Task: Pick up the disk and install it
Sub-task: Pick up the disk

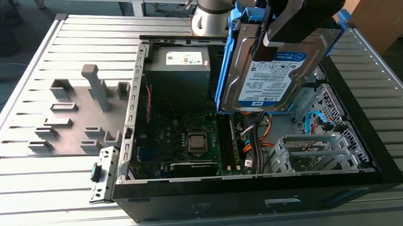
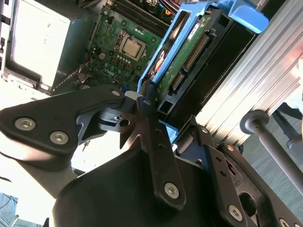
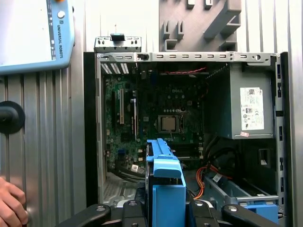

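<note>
At the exterior view's left, grey plastic fixtures [image 1: 81, 114] stand on the slatted metal desk [image 1: 29, 169], near its left edge. Beside them lies the open computer case [image 1: 258, 191], taking up the middle of the desk, with the motherboard [image 1: 182, 139] bare in its floor and the grey power-supply box [image 1: 180, 66] at its far end.

Further right, the disk [image 1: 270, 73] hangs in the air above the case, tilted on edge with its label facing the camera and its blue rails [image 1: 221, 72] along both sides. The gripper [image 1: 298, 16] holds it from above; in the second wrist view the black fingers [image 2: 150, 123] are closed on the disk's two flat faces. At the case's near right corner, a metal drive cage [image 1: 310, 152] sits unfilled, with orange and blue cables [image 1: 266, 133] beside it.

In the first wrist view a person's hand [image 3: 12, 203] rests at the desk's edge.

Judging from this, the pick-up is done: the disk is lifted and carried over the case. Installing remains, since the disk touches no part of the chassis.
</note>
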You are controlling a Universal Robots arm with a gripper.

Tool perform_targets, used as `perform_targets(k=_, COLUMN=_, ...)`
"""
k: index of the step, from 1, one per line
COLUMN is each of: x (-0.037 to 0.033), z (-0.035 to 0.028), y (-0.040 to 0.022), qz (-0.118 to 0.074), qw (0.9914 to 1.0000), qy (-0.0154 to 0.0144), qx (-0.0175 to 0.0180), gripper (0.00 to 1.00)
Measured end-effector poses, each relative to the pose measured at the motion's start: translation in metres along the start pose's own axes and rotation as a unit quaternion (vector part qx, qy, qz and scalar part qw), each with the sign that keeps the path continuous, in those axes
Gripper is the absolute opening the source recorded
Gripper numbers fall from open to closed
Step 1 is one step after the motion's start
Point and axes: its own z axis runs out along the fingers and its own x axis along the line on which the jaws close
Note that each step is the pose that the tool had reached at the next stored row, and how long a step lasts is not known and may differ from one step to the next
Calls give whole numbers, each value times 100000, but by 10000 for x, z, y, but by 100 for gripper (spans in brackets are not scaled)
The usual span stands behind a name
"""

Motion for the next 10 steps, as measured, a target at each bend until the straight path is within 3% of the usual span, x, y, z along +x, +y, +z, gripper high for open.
perform_targets(k=10, x=-2, z=-1, y=-39, qz=1, qw=100000, qy=-1, qx=1, gripper=36)
